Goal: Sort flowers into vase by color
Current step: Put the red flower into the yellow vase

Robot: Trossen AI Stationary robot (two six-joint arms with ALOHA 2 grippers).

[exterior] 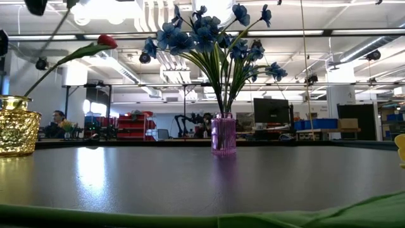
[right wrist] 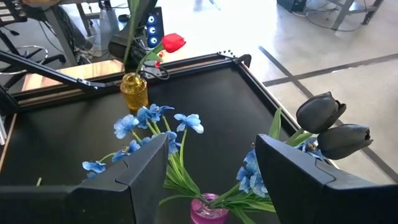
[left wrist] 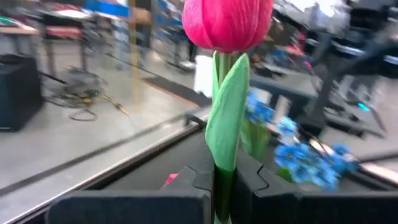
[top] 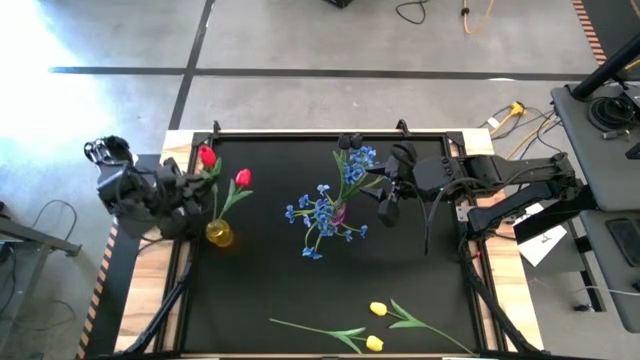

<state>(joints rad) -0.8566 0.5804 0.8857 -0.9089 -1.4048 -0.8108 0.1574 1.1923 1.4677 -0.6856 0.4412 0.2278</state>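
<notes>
Here, label by label:

Table: a black-topped table (top: 300, 290) with a pale wooden border carries everything.

Left gripper: the left gripper (left wrist: 219, 186) sits at the table's left edge, near the far-left corner, its two dark fingers pressed together on the green stem of a red tulip (left wrist: 227, 23); in the left wrist view the stem rises straight from between the fingers and the bloom stands above them.

Gold vase: a small gold textured glass vase (top: 219, 234) stands close to the left edge, just beside the left gripper. A second red tulip (top: 242, 178) leans out of it on a long green stem, its head tilted toward the table's middle.

Pink vase: a small pink ribbed glass vase (exterior: 223, 134) stands upright near the table's centre, holding a bunch of small blue blossoms on green stems (top: 325, 212) that fan out widely over its rim.

Right gripper: the right gripper (top: 387, 195) hovers over the far-right part of the table, just beside the blue bunch, with its fingers spread apart and nothing clamped between them.

Dark blooms: two dark, almost black flower heads (right wrist: 328, 124) show in the right wrist view right by one right finger, above the pink vase; whether they touch the finger cannot be told.

Yellow tulips: two yellow tulips (top: 377, 309) with long green stems and leaves lie flat along the near edge, toward the near-right corner, well apart from both vases.
</notes>
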